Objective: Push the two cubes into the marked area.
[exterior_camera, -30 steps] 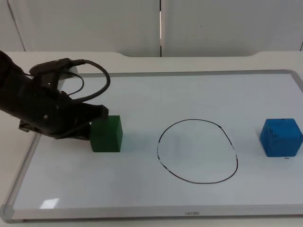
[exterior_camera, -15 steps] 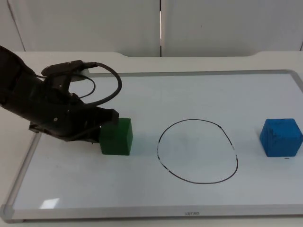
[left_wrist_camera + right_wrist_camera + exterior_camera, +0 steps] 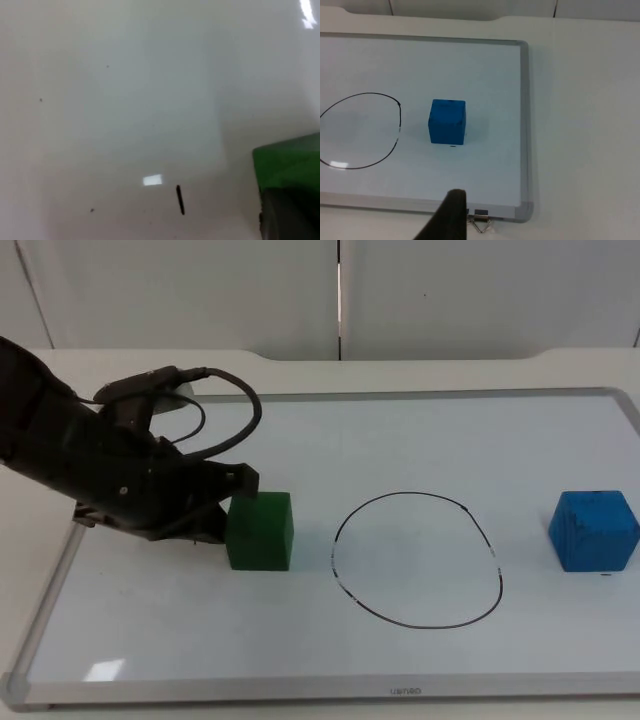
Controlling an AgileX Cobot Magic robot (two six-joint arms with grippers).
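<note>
1. Right, nearest to me on the whiteboard [image 3: 330,660] is the drawn circle [image 3: 417,558], with nothing inside it, so both cubes are left to do.
2. Just beside the circle's left edge sits the green cube [image 3: 260,531], outside the line; I judge I'm mid-push on this one.
3. My left gripper [image 3: 222,508] is pressed against the cube's left face, arm reaching in low from the left, wrist tilted, nearer upright than flat; whether the jaws are spread or pressed together I cannot tell. In the left wrist view the green cube [image 3: 289,161] sits right against the dark fingertip.
4. Risk, as I see it: contact looks off-centre, so the cube could rotate and slide past the ring, or I overshoot and shove it out the far side.
5. Over at the right, the blue cube [image 3: 594,530] waits well apart from the circle; the right wrist view shows the blue cube [image 3: 447,121] untouched, the right arm waiting back off the board.
</note>
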